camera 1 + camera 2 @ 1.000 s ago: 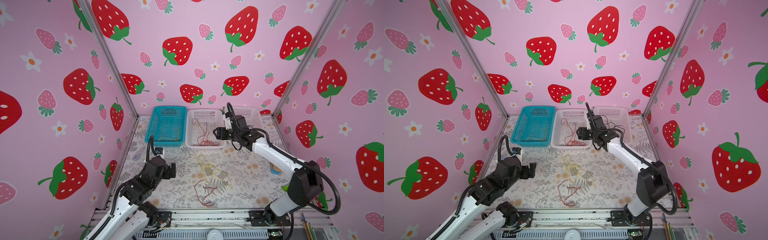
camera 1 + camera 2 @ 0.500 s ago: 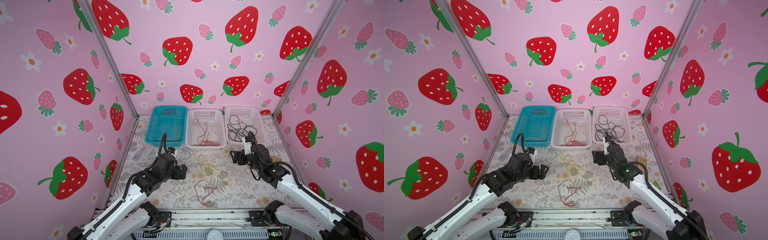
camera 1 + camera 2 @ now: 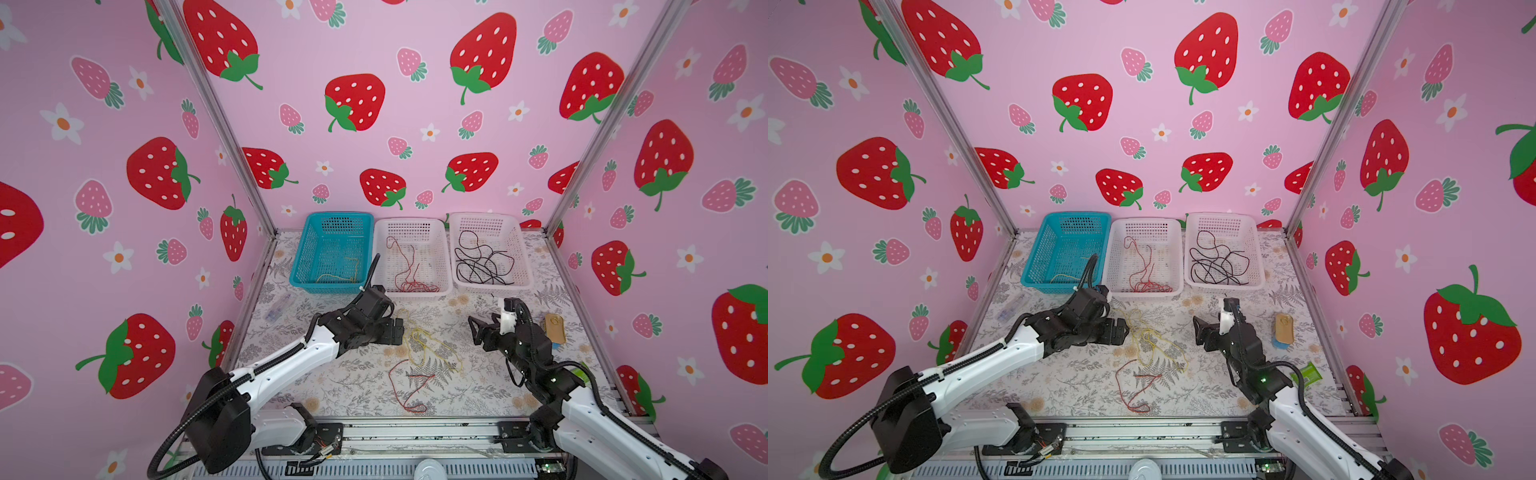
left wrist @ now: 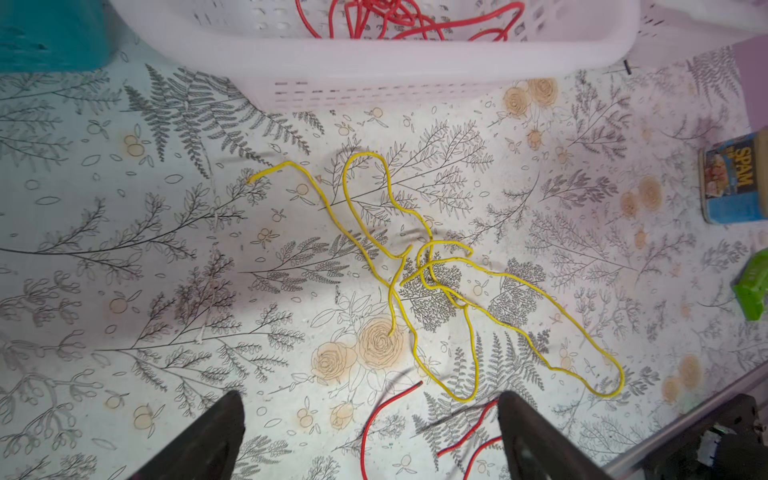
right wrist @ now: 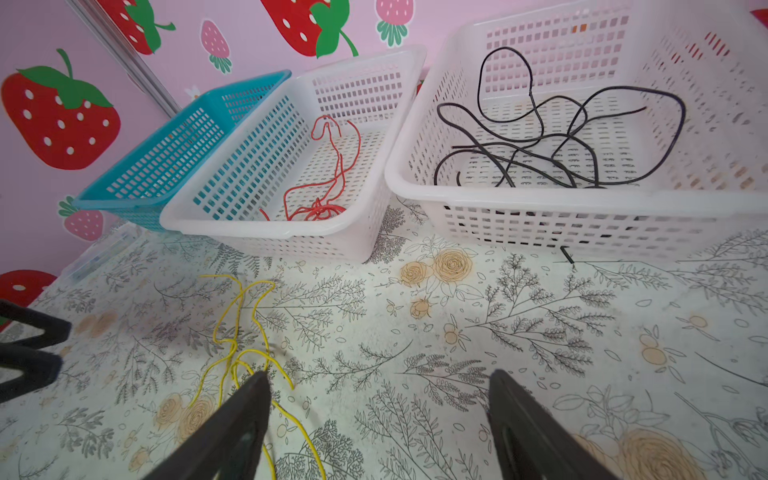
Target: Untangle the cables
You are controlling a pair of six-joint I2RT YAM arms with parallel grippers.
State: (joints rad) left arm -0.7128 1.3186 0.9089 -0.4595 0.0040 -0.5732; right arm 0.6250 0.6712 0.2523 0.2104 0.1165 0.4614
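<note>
On the table (image 4: pixel 124 257), the red cable (image 4: pixel 374 413) was partly cut from view; fingers of left gripper (image 4: pixel 370 401) and right gripper (image 5: pixel 379 378) were spread, nothing held.

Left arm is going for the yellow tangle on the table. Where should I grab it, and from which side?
Grip the free yellow end on the white basket side of the yellow tangle, lowering the open left gripper from above. That strand lies alone and flat, clear of the crossing loops, so probably only one cable gets pinched.
</note>
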